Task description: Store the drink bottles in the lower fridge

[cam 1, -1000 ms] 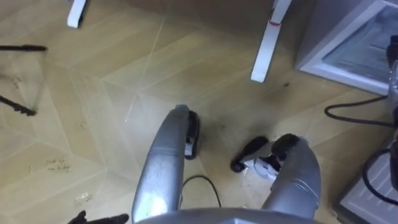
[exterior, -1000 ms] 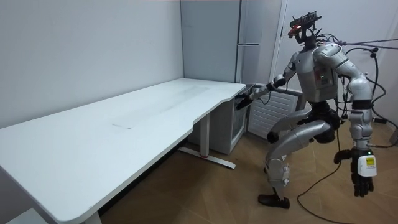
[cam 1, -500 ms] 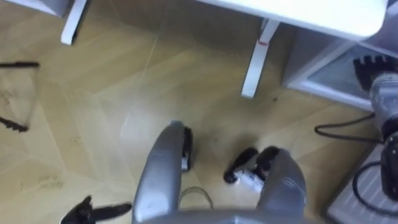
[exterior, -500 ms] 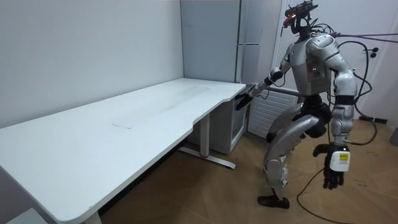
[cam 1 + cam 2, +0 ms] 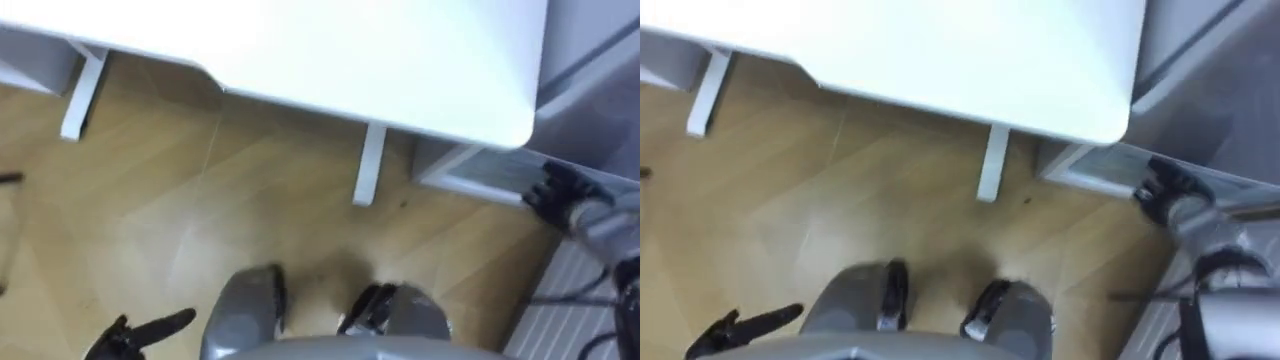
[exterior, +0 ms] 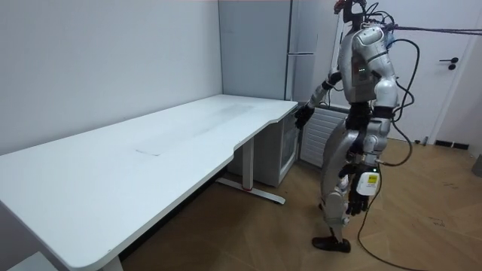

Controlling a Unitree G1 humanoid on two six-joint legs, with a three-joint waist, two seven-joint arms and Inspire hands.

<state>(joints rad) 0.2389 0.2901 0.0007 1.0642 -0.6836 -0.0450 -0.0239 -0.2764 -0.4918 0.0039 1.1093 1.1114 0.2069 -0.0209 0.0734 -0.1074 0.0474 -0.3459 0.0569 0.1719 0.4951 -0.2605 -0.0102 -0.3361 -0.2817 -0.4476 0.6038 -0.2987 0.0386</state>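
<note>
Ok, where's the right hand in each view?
Left eye view: right hand at the right edge, below the desk corner.
Right eye view: hand right of centre, below that same corner.
Room view: hand right of centre, beside the desk's far end.
Shared landmark: the desk's rounded corner.

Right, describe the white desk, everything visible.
The white desk has a broad smooth top with a curved front edge and rounded corner, on white legs with flat feet on the wooden floor. It stands along the grey wall, its end before the fridge. The right hand hovers by that corner; contact unclear.
</note>
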